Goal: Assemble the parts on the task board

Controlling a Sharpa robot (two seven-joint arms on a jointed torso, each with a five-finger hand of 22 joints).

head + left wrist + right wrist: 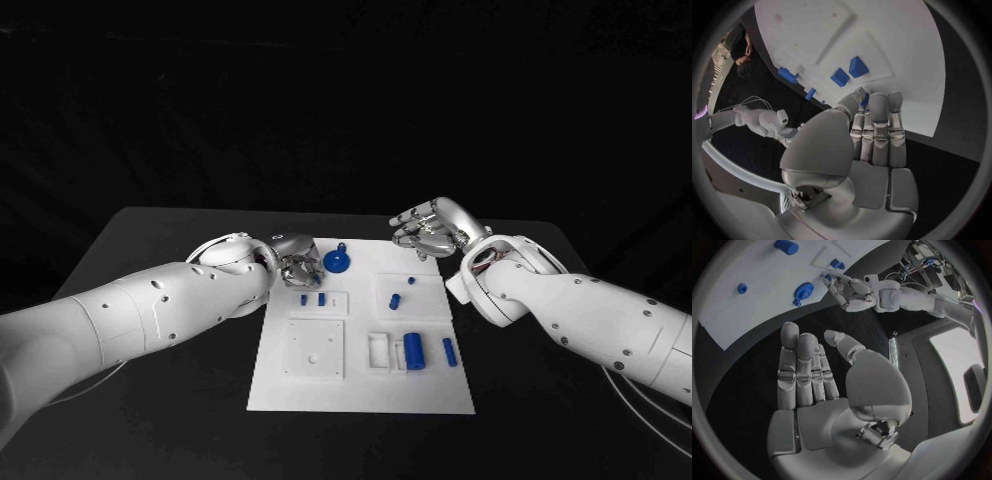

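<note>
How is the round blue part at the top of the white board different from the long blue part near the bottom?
The round blue part looks like a disc with a small knob; the long blue part is a bar. The round blue part lies at the task board's far edge beside the left robot hand; the long blue part sits in a white holder near the close end. Both are blue.

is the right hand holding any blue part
No, the right hand has flat, extended fingers with nothing in them, over the black table beside the task board.
</note>
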